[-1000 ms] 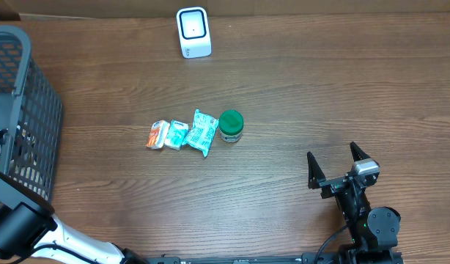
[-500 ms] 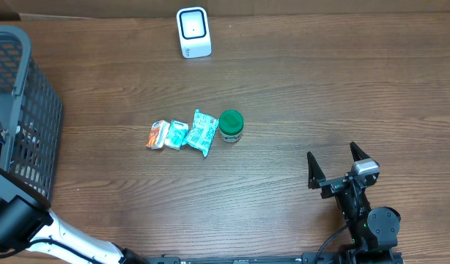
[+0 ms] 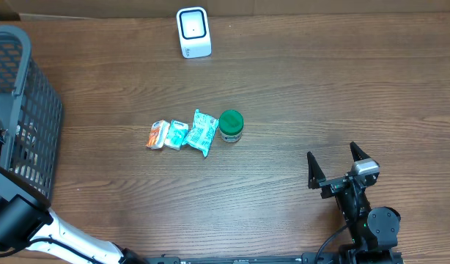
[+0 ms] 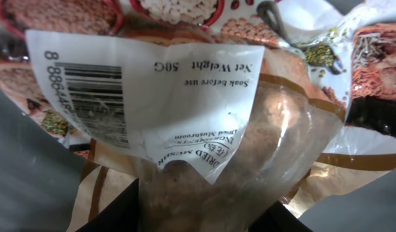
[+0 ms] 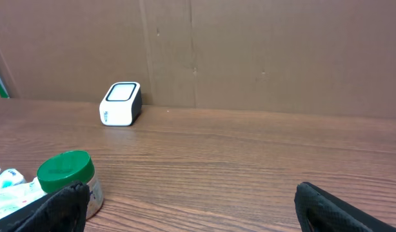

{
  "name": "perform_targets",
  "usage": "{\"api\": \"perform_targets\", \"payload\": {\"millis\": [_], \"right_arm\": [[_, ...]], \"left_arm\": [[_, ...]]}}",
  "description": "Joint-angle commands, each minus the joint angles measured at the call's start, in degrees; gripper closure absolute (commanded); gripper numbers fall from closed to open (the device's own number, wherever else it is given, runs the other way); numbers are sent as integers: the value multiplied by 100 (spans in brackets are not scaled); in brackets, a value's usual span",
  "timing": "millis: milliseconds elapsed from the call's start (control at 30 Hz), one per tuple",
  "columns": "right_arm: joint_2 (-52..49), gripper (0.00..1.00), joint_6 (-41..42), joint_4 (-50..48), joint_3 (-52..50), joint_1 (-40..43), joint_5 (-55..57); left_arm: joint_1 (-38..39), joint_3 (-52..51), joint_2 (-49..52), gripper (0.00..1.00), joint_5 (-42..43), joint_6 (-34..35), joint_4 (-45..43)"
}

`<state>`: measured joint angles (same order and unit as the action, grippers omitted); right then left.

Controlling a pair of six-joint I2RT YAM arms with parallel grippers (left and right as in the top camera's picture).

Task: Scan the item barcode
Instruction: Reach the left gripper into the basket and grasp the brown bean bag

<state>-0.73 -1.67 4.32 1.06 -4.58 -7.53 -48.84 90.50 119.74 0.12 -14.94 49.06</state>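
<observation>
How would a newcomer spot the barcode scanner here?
Start at the wooden table's far edge, by the cardboard wall. The barcode scanner stands there alone, well behind the small packets and green-lidded jar. It is the only white boxy device, with a dark-rimmed window.

Mock shop checkout — barcode scanner (image 3: 193, 31), basket (image 3: 34, 110)

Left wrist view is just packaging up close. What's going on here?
The left end effector is down in the grey basket, its fingers either side of a dried-mushroom bag with a barcode label; a firm grip isn't clear. The right end effector sits open near the front of the table. The scanner stands untouched at the far edge.
</observation>
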Motion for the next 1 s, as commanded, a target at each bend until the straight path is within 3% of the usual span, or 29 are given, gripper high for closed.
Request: {"api": "perform_targets", "payload": {"millis": [0,133,467,767,967], "right_arm": [[57,0,20,-31,-61,11,-24],[57,0,20,-31,-61,11,-22],[57,0,20,-31,-61,11,-24],[57,0,20,-31,-61,11,-24],[57,0,20,-31,-61,11,-24]], "left_arm": [[48,76,306,85,70,203,208],[48,494,302,96,76,474,579],[59,2444,264,96,212,1495,1996],[295,4004,-192,96,1574,1696,2588],[660,4424,-872,96,2120,1744,2640]]}}
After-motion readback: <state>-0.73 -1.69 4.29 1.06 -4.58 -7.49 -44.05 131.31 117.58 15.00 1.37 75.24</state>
